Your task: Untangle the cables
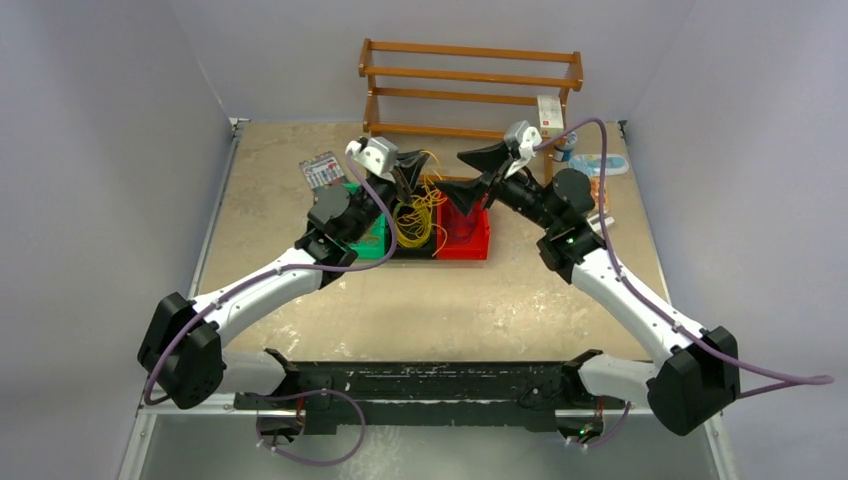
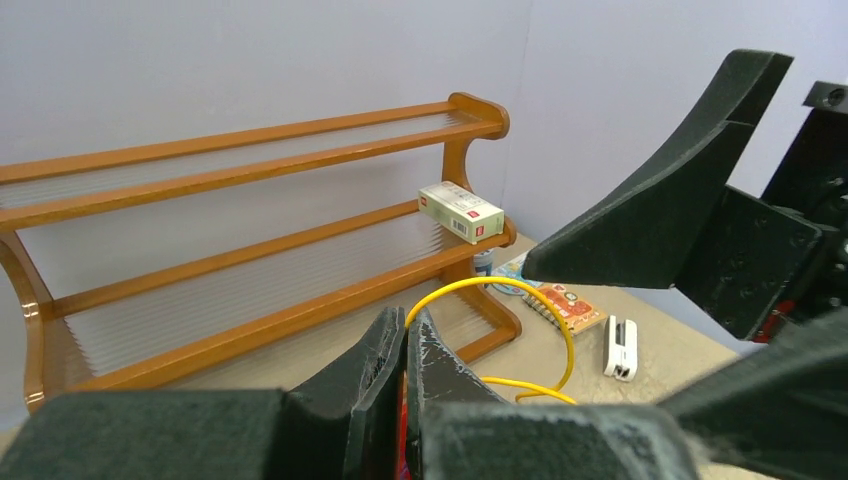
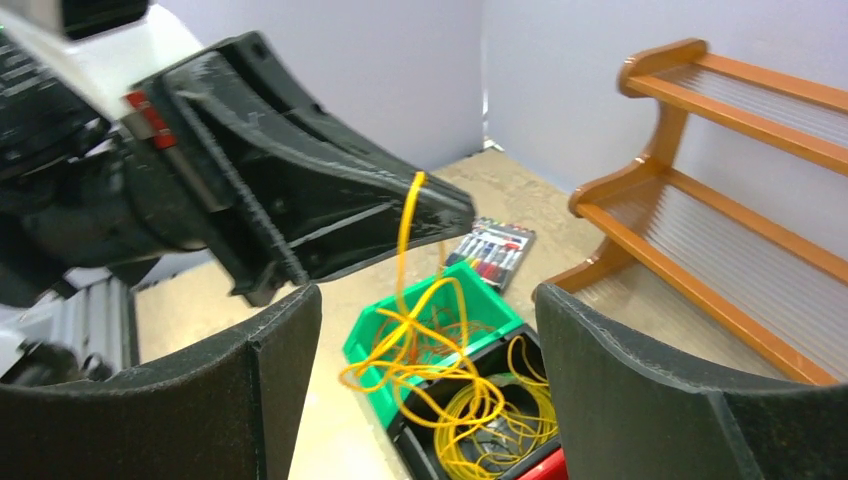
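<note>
The cables [image 1: 418, 210] are a tangle of thin yellow and orange loops. My left gripper [image 1: 405, 168] is shut on a yellow strand and holds the bunch up over the black bin [image 1: 398, 246]. The left wrist view shows the jaws [image 2: 408, 325] closed on the yellow strand [image 2: 562, 330]. My right gripper [image 1: 478, 168] is open and empty, just right of the left one, above the red bin [image 1: 466, 246]. In the right wrist view the wide-open fingers [image 3: 270, 380] frame the hanging tangle [image 3: 430, 345], with more yellow coils [image 3: 500, 425] lying in the black bin. No purple strand shows in the tangle.
A green bin [image 1: 366, 240] stands left of the black one. A wooden rack [image 1: 470, 85] stands at the back with a small box [image 1: 549, 115] on it. A marker pack [image 1: 322, 168] lies at the back left. Small items [image 1: 597, 165] lie at the back right.
</note>
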### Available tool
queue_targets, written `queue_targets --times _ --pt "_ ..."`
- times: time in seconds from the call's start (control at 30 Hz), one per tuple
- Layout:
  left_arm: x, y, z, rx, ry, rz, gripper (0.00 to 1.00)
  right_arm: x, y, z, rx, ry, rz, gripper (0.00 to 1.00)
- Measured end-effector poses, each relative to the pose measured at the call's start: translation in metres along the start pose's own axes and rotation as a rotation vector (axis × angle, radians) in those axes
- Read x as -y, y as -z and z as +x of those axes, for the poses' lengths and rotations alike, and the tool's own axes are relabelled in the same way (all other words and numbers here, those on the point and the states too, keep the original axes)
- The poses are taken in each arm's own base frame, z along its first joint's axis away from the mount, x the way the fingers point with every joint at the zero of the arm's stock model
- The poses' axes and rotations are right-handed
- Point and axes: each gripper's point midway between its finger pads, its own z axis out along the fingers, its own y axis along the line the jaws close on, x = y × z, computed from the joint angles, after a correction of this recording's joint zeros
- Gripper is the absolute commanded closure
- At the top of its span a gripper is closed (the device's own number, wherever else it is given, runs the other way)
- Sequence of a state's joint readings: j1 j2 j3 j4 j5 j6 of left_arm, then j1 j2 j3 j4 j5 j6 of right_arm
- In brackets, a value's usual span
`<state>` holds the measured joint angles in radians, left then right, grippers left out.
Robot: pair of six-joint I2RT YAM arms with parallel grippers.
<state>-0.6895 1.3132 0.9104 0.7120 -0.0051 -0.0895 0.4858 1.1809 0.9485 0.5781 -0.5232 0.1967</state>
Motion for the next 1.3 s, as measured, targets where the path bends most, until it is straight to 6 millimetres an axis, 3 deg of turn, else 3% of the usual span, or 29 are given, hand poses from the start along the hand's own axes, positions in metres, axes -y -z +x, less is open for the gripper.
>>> queue_targets --times 0.2,0.43,0.87,1.0,1.3 --pt "0.000 0.001 0.005 -0.021 0.004 -0.001 1.00 0.020 -0.012 0.013 0.025 -0.033 0.071 0.23" --pt "0.003 0.003 0.017 -0.067 -0.004 -0.001 1.00 0.021 -0.029 0.044 -0.027 -0.081 0.064 0.30" --pt "0.002 0.005 0.026 -0.115 -0.017 -0.035 1.00 0.041 -0.031 0.041 0.030 -0.107 0.183 0.43" --pt "-0.001 0.005 0.026 -0.124 -0.018 -0.059 1.00 0.049 -0.034 0.055 0.008 -0.122 0.208 0.44" --pt "0.011 0.001 0.013 -0.115 0.007 -0.039 1.00 0.066 -0.040 0.109 -0.094 -0.167 0.258 0.48"
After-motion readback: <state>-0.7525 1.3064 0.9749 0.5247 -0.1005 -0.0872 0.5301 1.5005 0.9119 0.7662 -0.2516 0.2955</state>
